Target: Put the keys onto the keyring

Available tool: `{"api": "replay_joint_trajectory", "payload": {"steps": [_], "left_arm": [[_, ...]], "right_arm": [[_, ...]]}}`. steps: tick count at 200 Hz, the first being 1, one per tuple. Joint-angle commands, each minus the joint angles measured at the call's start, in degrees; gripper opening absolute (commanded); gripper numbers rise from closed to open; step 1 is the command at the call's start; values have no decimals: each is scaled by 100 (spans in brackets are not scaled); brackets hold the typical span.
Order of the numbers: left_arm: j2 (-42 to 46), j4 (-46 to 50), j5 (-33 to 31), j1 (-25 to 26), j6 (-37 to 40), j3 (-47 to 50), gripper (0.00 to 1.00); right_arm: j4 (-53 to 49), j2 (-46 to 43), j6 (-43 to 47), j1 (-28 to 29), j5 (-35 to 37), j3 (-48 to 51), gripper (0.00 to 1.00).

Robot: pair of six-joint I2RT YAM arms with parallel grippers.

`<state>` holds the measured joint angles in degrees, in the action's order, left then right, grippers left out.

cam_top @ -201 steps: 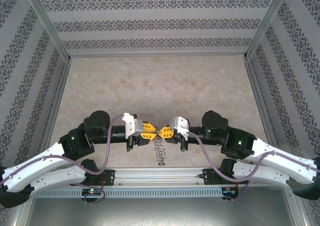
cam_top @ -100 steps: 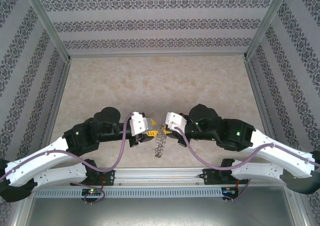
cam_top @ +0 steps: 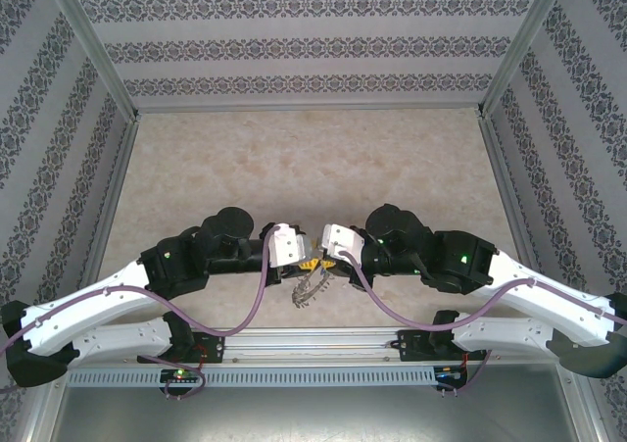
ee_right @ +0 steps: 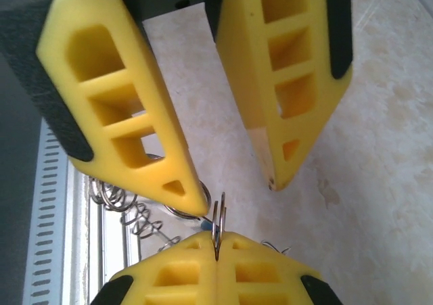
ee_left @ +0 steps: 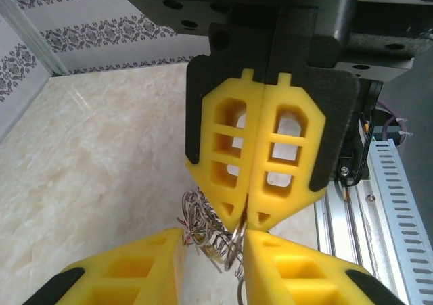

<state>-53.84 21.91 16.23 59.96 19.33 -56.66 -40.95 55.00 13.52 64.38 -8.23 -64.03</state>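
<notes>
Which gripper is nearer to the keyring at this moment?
Right. The right gripper is shut on the keyring; the left gripper faces it, jaws apart, close beside its wire loops.

The right gripper [ee_left: 245,218] is facing the camera with its yellow jaws pressing flat together, pinching a thin wire edge of the keyring [ee_left: 206,225] at their tips. The ring's fringe of small wire loops is bunching just left of those tips. It is hanging into the gap between the jaws of the left gripper [ee_left: 216,247], which are standing apart at the bottom of the view. The pale marbled bench [ee_left: 101,156] is stretching away behind, a patterned wall [ee_left: 81,28] is rising at its far side, and a slotted metal rail [ee_left: 396,203] is lying beside the right gripper's black body.
</notes>
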Motion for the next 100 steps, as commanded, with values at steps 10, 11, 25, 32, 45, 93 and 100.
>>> {"api": "replay_joint_trajectory", "payload": {"steps": [10,11,25,32,45,93,100], "left_arm": [[-32,-47,134,75,128,-160,28],[-35,-43,126,76,130,-165,28],[-26,-5,113,76,124,-146,28],[-30,15,129,77,117,-135,28],[-48,41,169,77,101,-135,28],[-166,76,263,77,70,-174,23],[-176,75,270,77,70,-178,23]], "right_arm": [[227,-117,37,56,-261,-191,0],[228,-119,37,57,-260,-190,0],[252,-148,27,52,-275,-191,0],[267,-161,17,57,-284,-189,0],[278,-165,19,57,-310,-183,0],[340,-209,15,54,-407,-146,0],[352,-231,17,56,-408,-134,0]]}}
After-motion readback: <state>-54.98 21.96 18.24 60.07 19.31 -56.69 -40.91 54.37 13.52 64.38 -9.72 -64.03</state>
